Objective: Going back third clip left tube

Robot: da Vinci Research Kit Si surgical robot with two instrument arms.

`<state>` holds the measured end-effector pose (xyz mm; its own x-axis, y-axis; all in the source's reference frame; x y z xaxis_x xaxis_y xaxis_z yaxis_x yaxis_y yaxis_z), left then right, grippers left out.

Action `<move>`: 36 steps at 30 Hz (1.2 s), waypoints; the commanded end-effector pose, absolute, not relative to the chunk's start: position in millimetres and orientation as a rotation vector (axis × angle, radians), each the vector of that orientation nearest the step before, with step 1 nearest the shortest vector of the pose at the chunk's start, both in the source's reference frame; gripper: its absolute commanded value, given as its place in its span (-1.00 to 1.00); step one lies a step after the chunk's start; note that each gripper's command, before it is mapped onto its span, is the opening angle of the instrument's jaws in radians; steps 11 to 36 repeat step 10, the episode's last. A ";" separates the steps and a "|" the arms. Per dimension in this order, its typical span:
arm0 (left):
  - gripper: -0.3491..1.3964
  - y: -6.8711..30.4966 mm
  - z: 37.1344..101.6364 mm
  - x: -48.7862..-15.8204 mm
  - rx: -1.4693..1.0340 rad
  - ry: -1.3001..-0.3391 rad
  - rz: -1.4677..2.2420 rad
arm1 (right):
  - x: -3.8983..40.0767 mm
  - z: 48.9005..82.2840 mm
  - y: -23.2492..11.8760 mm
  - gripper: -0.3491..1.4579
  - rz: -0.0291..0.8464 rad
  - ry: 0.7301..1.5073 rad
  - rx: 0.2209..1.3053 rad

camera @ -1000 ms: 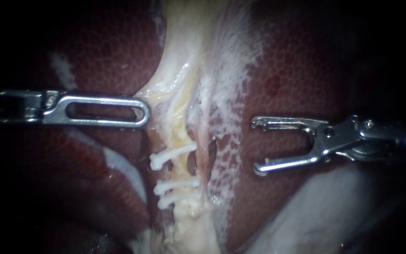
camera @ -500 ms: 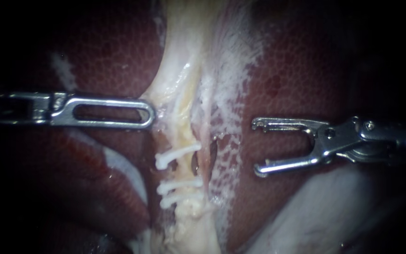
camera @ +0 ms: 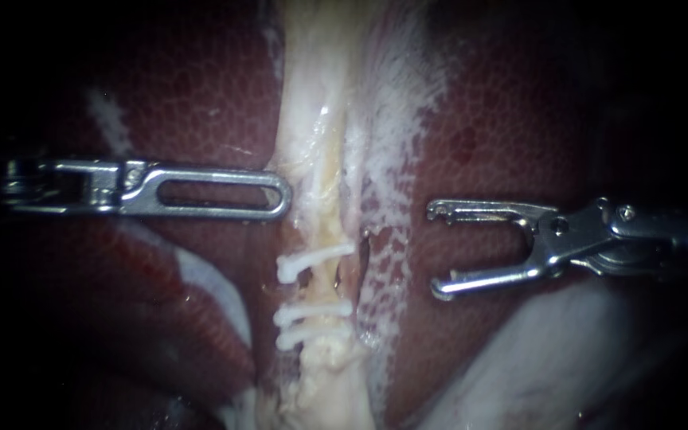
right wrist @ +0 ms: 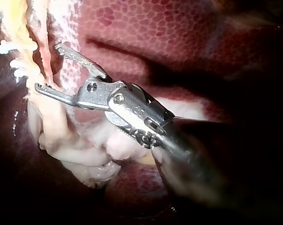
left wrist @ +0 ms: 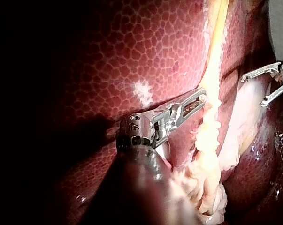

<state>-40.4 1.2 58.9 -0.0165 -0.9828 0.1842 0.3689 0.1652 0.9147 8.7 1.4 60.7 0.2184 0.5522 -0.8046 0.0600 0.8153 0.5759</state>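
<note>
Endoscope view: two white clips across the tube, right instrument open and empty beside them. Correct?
Not quite: the endoscope view shows three white clips across the tube, not two. The right instrument is open and empty beside them.

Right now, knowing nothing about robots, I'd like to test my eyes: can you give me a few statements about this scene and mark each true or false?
1. Three white clips sit across the tube. True.
2. The right instrument has its jaws shut. False: they stand wide open, with nothing between them.
3. In the endoscope view, the left instrument meets the tube below the clips. False: its tip is at the tube's edge above all three clips.
4. Liver shows on both sides of the tube. True.
</note>
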 end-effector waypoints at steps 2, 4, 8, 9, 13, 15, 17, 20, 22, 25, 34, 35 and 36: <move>-1.00 1.2 58.9 -40.5 0.781 -1.045 -1.269 | 8.7 60.6 1.4 0.05 0.366 1.322 0.558; -1.00 1.2 58.9 -40.4 0.781 -1.045 -1.268 | 8.8 60.7 1.4 0.05 0.366 1.322 0.558; -1.00 1.2 58.9 -40.4 0.781 -1.045 -1.268 | 8.8 60.6 1.4 0.05 0.362 1.323 0.554; -1.00 1.2 58.9 -40.4 0.781 -1.045 -1.268 | 8.8 60.5 1.4 0.05 0.379 1.319 0.564; -1.00 1.2 58.9 -40.4 0.781 -1.045 -1.268 | 8.8 60.5 1.4 0.05 0.389 1.317 0.572; -1.00 1.2 58.9 -40.4 0.781 -1.045 -1.268 | 8.8 60.5 1.4 0.05 0.389 1.317 0.572; -1.00 1.2 58.9 -40.4 0.781 -1.045 -1.268 | 8.8 60.5 1.4 0.05 0.389 1.317 0.572; -1.00 1.2 58.9 -40.4 0.781 -1.045 -1.268 | 8.8 60.5 1.4 0.05 0.389 1.317 0.572; -1.00 1.2 58.9 -40.4 0.781 -1.045 -1.268 | 8.8 60.5 1.4 0.05 0.389 1.317 0.572; -1.00 1.2 58.9 -40.4 0.781 -1.045 -1.268 | 8.8 60.5 1.4 0.05 0.389 1.317 0.572; -1.00 1.2 58.9 -40.4 0.781 -1.045 -1.268 | 8.8 60.5 1.4 0.05 0.389 1.317 0.572; -1.00 1.2 58.9 -40.4 0.781 -1.045 -1.268 | 8.8 60.5 1.4 0.05 0.389 1.317 0.572; -1.00 1.2 58.9 -40.4 0.781 -1.045 -1.268 | 8.8 60.5 1.4 0.05 0.389 1.317 0.572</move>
